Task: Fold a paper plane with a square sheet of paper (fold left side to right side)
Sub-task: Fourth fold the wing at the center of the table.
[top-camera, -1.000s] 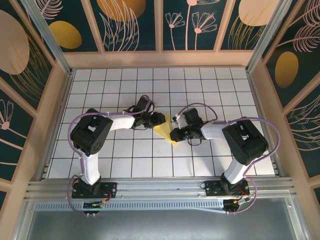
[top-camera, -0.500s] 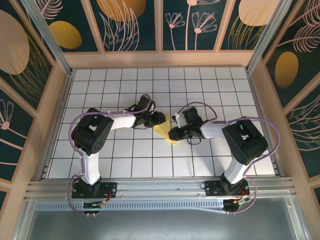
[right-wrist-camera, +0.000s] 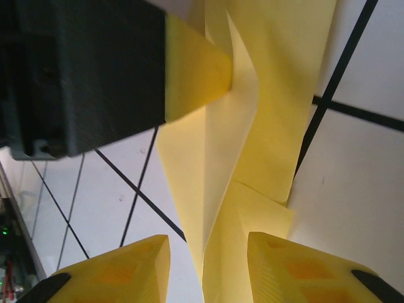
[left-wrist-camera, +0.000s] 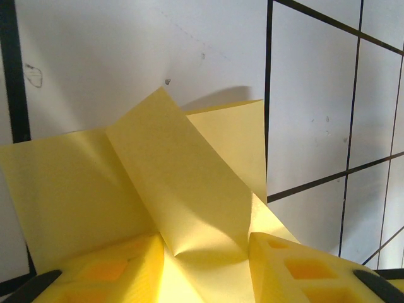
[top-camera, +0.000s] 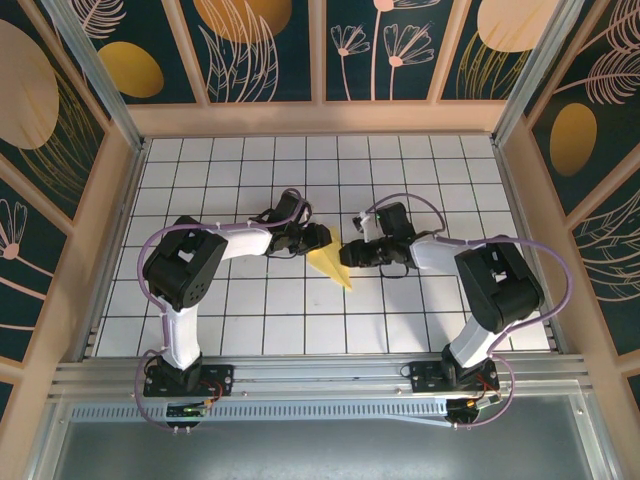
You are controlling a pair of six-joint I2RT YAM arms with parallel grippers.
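The pale-yellow sheet of paper (top-camera: 329, 266), folded into a narrow pointed shape with layered flaps, lies on the tiles between the two arms. My left gripper (top-camera: 319, 238) is at its far end. In the left wrist view the jaws (left-wrist-camera: 205, 249) stand apart, with the creased paper (left-wrist-camera: 189, 177) rising between them. My right gripper (top-camera: 347, 256) is at the paper's right edge. In the right wrist view its fingers (right-wrist-camera: 208, 252) are open, either side of a raised fold of the paper (right-wrist-camera: 265, 95), without pinching it. The left gripper's fingertip (right-wrist-camera: 199, 69) touches a flap there.
The white tiled table (top-camera: 250, 320) is boxed in by wooden walls (top-camera: 320, 118) on the far, left and right sides. Both arm bases sit on the metal rail (top-camera: 320, 385) at the near edge.
My right gripper went from shut to open, letting go of the paper, and shifted slightly toward the far side. The left gripper and the paper stayed where they were.
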